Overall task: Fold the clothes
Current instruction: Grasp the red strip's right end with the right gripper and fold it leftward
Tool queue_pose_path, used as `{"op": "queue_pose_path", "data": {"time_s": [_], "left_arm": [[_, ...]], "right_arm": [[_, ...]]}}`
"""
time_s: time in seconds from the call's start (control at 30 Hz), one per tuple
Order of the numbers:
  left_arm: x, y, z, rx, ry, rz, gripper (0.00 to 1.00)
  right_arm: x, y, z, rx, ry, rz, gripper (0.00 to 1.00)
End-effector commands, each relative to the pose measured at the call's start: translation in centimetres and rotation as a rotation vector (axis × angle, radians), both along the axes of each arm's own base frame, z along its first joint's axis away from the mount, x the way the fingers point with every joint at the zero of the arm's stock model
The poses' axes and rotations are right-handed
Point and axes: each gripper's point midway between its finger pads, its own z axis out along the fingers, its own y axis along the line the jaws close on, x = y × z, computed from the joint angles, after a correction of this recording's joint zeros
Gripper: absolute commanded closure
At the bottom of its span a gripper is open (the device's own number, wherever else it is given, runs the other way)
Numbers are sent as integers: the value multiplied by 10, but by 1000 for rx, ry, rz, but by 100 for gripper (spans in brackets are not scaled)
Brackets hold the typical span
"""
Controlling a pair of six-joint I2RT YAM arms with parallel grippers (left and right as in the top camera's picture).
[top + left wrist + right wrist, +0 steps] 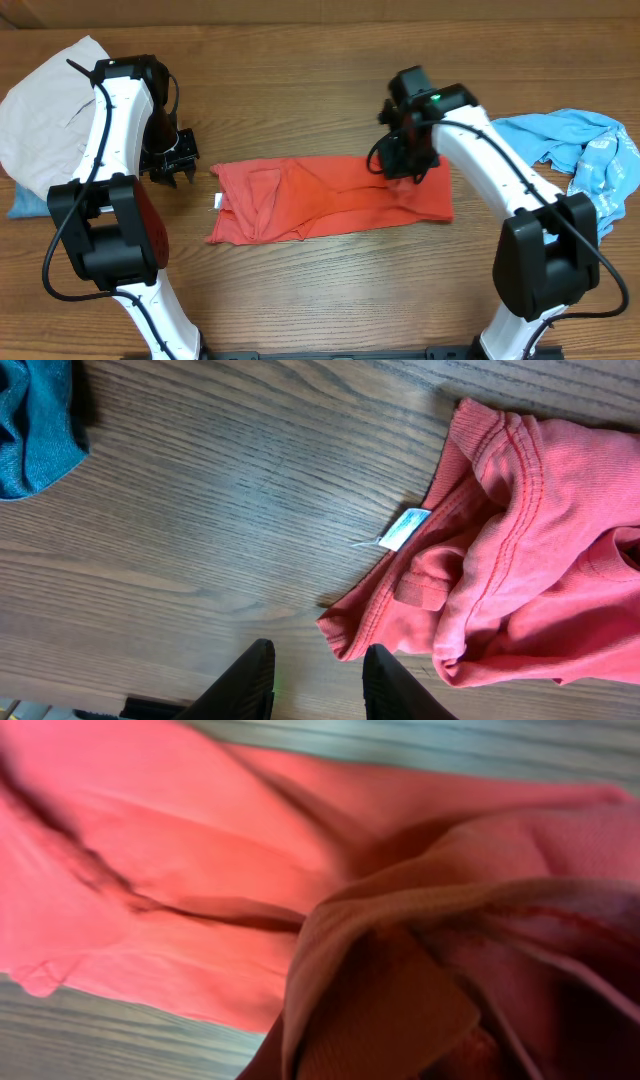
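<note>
Red-orange T-shirt (pixel 330 205), limp light cotton lying mid counter (pixel 330 300): right gripper (pixel 405 170) clenched on bunched fabric at its 2 o'clock edge, left gripper (pixel 178 165) released at 9 o'clock; I'd pinch the collar hem by the neck tag (pixel 404 528).

I am not finding any text I can read in my views. A small white neck tag (pixel 405 528) is sticking out from the collar at the left end of the red-orange T-shirt (pixel 540 550), but its print is showing too small for me to make out. At the far right, the light blue shirt (pixel 585 150) is showing pale print, too blurred to read.
</note>
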Motion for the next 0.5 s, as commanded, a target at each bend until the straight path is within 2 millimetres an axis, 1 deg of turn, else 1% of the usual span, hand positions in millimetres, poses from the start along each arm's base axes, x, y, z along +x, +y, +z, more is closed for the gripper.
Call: {"op": "queue_pose_path", "data": {"time_s": [0.0,0.1,0.17,0.47], "left_arm": [[7,0,15,-6,-56,-3,67],[7,0,15,-6,-56,-3,67],[6,0,15,-6,-56,-3,67],[6,0,15,-6,-56,-3,67]], "right_arm": [[-6,16,5,11,-36,52,95],[-3,30,7,26,-71,83,95],[-3,34,7,29,-77,93,95],[-10,42,7,37,-70,156,94]]}}
